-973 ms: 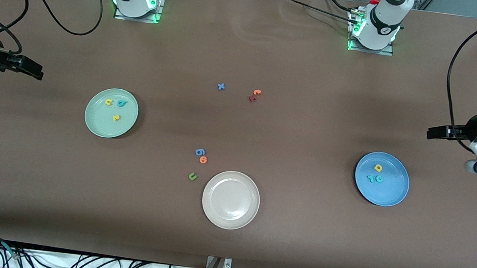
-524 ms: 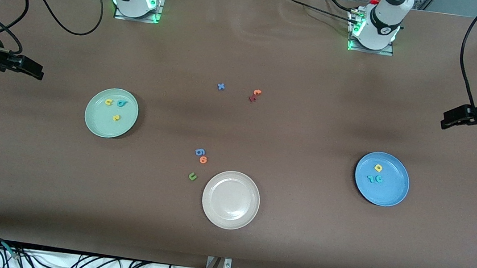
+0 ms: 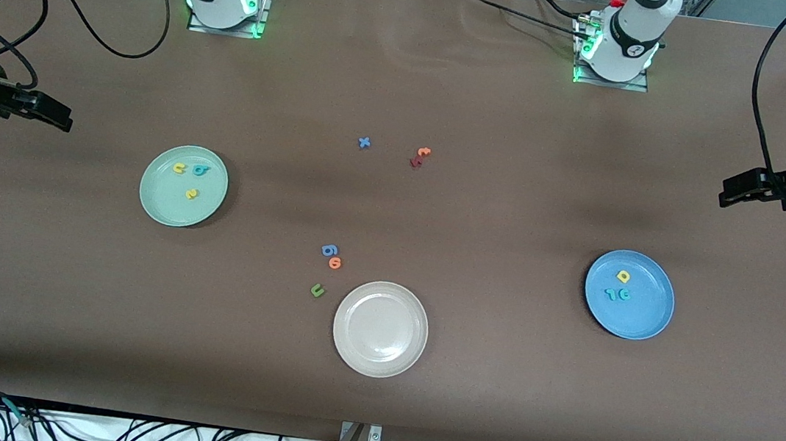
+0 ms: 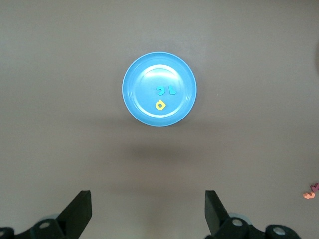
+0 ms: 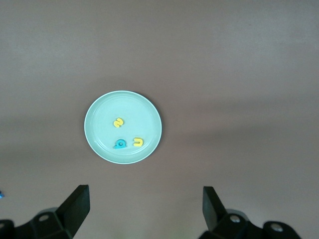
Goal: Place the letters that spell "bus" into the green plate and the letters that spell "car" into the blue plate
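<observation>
Six foam letters, three in the green plate (image 3: 183, 185) and three in the blue plate (image 3: 629, 294), look light, soft, best pinched across their flat edges; left gripper (image 3: 732, 195) and right gripper (image 3: 58, 116) hang open, empty.

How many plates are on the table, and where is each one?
3: the green plate toward the right arm's end, the blue plate toward the left arm's end, and the beige-white plate between them, nearest the front camera.
</observation>
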Controlling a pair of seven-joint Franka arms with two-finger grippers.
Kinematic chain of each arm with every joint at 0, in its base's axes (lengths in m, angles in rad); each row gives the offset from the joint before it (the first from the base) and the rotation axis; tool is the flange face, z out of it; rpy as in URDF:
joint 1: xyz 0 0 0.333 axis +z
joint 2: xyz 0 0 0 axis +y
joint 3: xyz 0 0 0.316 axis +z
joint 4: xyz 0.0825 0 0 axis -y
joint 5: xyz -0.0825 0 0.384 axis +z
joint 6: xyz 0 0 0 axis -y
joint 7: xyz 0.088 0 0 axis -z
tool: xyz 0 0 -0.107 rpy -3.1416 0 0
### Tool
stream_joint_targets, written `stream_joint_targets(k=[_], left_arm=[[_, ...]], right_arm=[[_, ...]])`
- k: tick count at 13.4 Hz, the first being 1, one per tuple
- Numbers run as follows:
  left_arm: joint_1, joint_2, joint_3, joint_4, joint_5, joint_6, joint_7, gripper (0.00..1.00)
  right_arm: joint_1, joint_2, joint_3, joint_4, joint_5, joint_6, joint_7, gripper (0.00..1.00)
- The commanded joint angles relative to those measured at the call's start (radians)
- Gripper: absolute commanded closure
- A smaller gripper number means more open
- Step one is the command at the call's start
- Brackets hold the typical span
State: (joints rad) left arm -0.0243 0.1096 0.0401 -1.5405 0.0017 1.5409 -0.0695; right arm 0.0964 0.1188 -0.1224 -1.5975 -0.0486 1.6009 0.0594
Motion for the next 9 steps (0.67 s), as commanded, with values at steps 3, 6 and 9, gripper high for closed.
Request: stream_joint_targets(k=[3,6,9], left_arm=[[0.029,-0.007,0.006,-0.004,-0.014,0.010,0.030,0.00],[0.023,-0.005,0.001,-0.006,-0.016,-0.010,0.028,0.00],[0.017,-0.004,0.001,-0.004,-0.016,-0.010,0.028,0.00]], right_arm=[[-0.001,-0.005,0.001,0.005,0.015,-0.010,-0.013,0.00],[-0.001,-0.005,0.001,0.005,0.015,-0.010,-0.013,0.00],[-0.001,-0.005,0.001,0.005,0.015,-0.010,-0.013,0.00]])
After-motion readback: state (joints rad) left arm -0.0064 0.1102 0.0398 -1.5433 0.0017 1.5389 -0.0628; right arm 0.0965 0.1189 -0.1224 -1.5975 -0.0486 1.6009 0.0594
